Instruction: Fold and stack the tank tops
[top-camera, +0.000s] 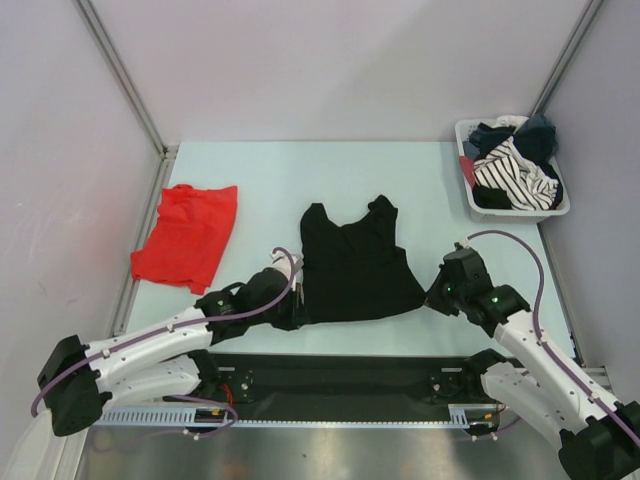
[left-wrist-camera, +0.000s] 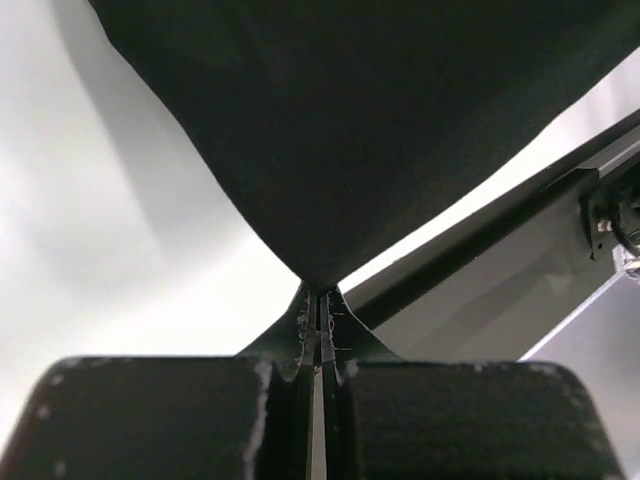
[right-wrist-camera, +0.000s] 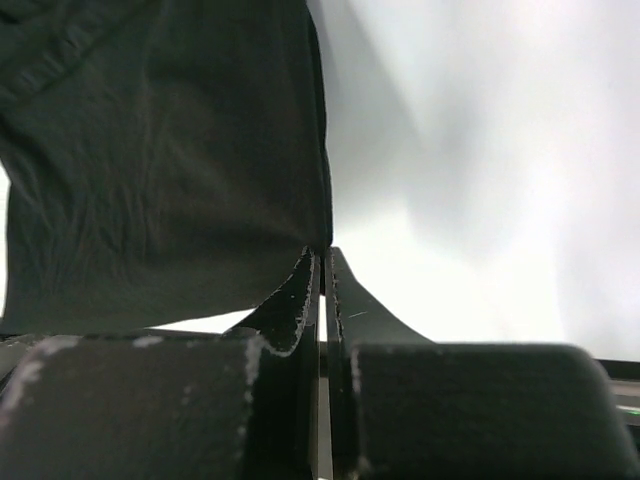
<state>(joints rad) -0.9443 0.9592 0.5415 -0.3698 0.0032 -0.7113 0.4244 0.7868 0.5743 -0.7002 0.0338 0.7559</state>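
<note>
black tank top (top-camera: 352, 262): lies flat about the middle of the tabletop (top-camera: 270, 170), between the two arms, straps toward the far side, hem toward the arm bases.
long axis: runs near to far, hem to straps, turned a little so the hem's left corner sits closer to the bases than its right corner.
left hem corner: pinched in the left gripper (top-camera: 292, 304); its wrist view shows the jaws closed tight on a peak of black cloth drawn up off the tabletop.
right hem corner: pinched in the right gripper (top-camera: 432, 297); its wrist view shows the jaws closed on the very edge of the cloth, with little fabric between them.
way the cloth lies: from both grippers the whole body of the garment spreads away toward the far side; nothing of it lies behind them.
nearer arm: neither, each has its own corner, one at either end of the hem.
next move, as i judge: carry the hem over the body toward the straps, both grippers moving together so the hem does not sag between them.
red tank top (top-camera: 186, 236): on the left of the tabletop, well apart from the black one, looks folded into a rough rectangle; it is nearer the left arm.
basket (top-camera: 520, 212): white, far right, holding other clothes, well apart.
</note>
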